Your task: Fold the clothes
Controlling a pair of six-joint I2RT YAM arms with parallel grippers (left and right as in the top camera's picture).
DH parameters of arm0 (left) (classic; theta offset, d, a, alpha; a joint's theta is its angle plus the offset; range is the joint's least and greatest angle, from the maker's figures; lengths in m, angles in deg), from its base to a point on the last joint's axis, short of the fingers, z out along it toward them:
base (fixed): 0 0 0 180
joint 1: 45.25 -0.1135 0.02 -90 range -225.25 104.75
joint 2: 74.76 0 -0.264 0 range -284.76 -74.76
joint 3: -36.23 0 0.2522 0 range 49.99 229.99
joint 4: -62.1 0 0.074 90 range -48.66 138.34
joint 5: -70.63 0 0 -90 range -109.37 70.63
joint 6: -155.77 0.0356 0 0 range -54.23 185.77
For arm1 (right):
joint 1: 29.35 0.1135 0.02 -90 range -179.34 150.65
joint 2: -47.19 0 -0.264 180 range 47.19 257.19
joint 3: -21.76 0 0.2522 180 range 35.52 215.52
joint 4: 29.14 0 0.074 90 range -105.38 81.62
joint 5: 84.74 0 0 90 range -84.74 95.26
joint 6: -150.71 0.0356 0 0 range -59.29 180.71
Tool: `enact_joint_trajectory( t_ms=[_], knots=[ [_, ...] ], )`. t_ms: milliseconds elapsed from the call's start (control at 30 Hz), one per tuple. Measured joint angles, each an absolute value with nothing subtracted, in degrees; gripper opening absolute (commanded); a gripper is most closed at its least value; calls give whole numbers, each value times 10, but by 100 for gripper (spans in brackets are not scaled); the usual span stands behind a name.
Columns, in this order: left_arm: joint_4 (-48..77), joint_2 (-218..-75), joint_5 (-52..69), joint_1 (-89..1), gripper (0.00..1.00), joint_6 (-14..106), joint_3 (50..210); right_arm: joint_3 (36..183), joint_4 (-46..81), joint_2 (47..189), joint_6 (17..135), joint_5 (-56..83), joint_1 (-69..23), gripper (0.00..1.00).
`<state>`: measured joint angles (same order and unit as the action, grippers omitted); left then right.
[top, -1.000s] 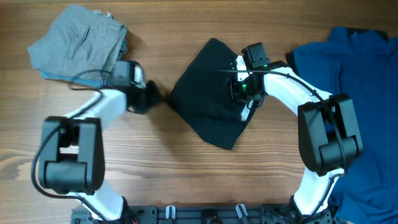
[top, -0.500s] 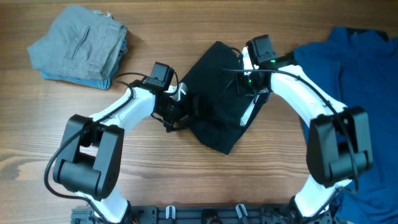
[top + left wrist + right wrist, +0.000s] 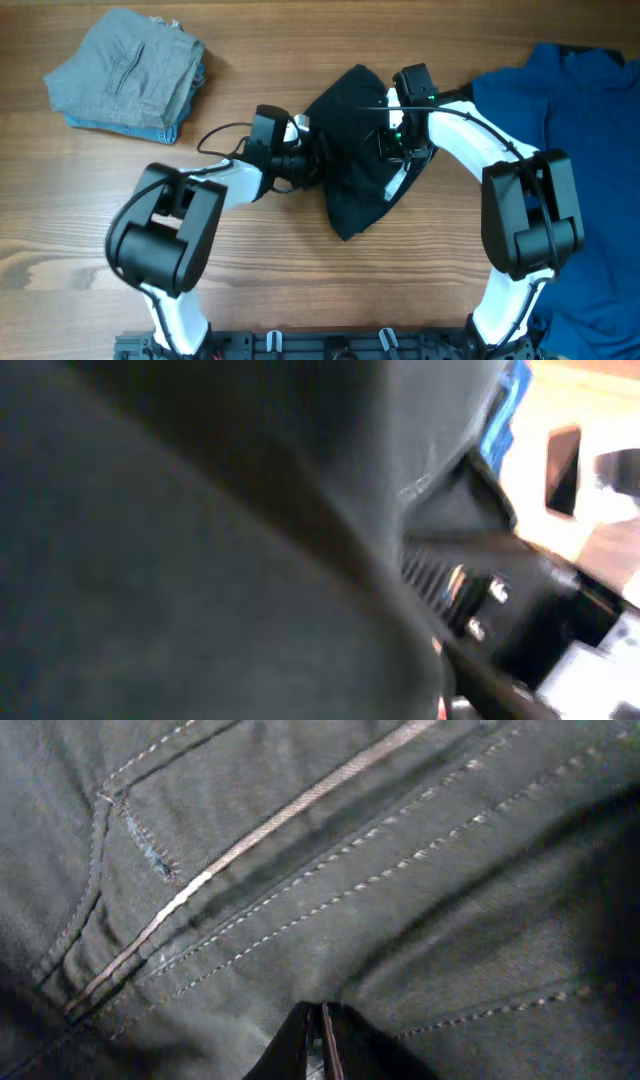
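Note:
The black shorts [image 3: 355,175] lie bunched in the middle of the table, narrowing toward the front. My left gripper [image 3: 308,160] is pushed against their left edge. Its fingers are lost against the dark cloth, and blurred black fabric [image 3: 200,560] fills the left wrist view. My right gripper [image 3: 393,148] sits on top of the shorts near their right side. In the right wrist view its two fingers stand shut together [image 3: 322,1018], tips down on a stitched seam area of the shorts [image 3: 300,860].
A folded grey denim garment [image 3: 125,70] lies at the back left. A bright blue shirt [image 3: 580,150] covers the right side of the table. The arms' black base rail [image 3: 320,345] runs along the front edge.
My left arm has swung right from beside the grey garment to the shorts' left edge. The shorts have bunched narrower, their left side pushed rightward. The right gripper has hardly moved.

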<state>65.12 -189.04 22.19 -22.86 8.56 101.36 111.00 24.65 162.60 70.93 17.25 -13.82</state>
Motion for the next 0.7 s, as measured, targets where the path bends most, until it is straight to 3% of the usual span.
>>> enact_joint_trajectory(
  t_ms=[100,233,333,467,600,700],
  knots=[
    [687,-1908,196,-215,4,73,1015,1110,247,1626,709,173,-138,5],
    [685,-1917,181,-210,4,127,1011,1113,261,1627,709,173,-138,5],
    [580,-1899,207,-231,4,208,1024,1115,315,1624,708,186,-138,5],
    [457,-1823,241,-337,4,288,995,1106,330,1561,694,201,-131,9],
    [469,-1647,249,-448,4,304,1028,1106,312,1444,694,198,-133,9],
    [569,-1623,256,-470,4,299,1056,1106,313,1423,708,199,-133,8]
  ],
)
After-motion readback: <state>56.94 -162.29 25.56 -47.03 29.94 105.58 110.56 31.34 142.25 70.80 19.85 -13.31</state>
